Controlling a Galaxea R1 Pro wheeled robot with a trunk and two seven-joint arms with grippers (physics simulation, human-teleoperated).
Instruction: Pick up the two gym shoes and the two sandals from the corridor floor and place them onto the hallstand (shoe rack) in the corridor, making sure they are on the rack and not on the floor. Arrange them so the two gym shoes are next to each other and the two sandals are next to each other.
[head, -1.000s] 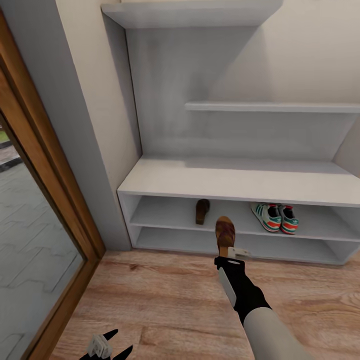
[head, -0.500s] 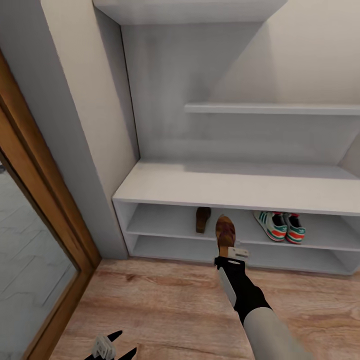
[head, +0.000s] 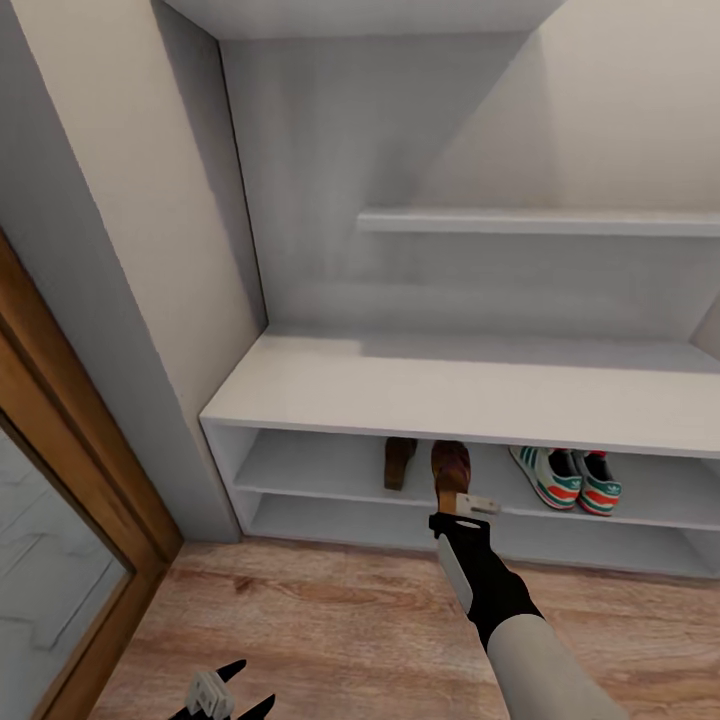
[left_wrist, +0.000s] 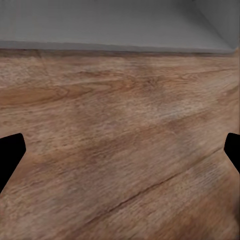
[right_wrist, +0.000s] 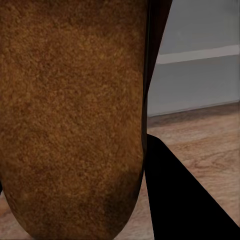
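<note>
- Sandals: one sandal (head: 451, 470) was gripped at its heel end by the right claw (head: 462, 508), just below frame centre in head view, its toe pointing up-frame toward the hallstand (head: 470, 392) & overlapping the front edge of the upper shelf row.
- Whether it touched the shelf: couldn't tell.
- Rt wrist view: the tan underside of that sandal (right_wrist: 75, 115) took up most of the left side of the frame, w/ a black finger (right_wrist: 180, 200) tight vs. its edge at lower right; floor planks & grey hallstand base behind.
- Second sandal (head: 399, 462) lay on the upper shelf row, just left of the held one, dark brown, partly tucked under the bench top.
- Gym shoes (head: 566, 479) sat side by side on the same shelf row, right of frame centre, well apart from the sandals; green stripes & red-orange patches visible.
- Hallstand filled the middle & upper frame: wide pale-grey top, two open rows beneath, stepped wall shelves above. Lower row looked bare in the visible part.
- Left claw (head: 222, 692) hung at the bottom-left edge of head view, above the corridor floor (head: 330, 620), black fingers spread, nothing between them.
- Lt wrist view: black fingertips (left_wrist: 10, 155) sat at the far left & right edges of the frame, wood-grain planks between, a grey band along the top.
- Wood-framed door panel (head: 60, 560) ran down the left edge of head view.
</note>
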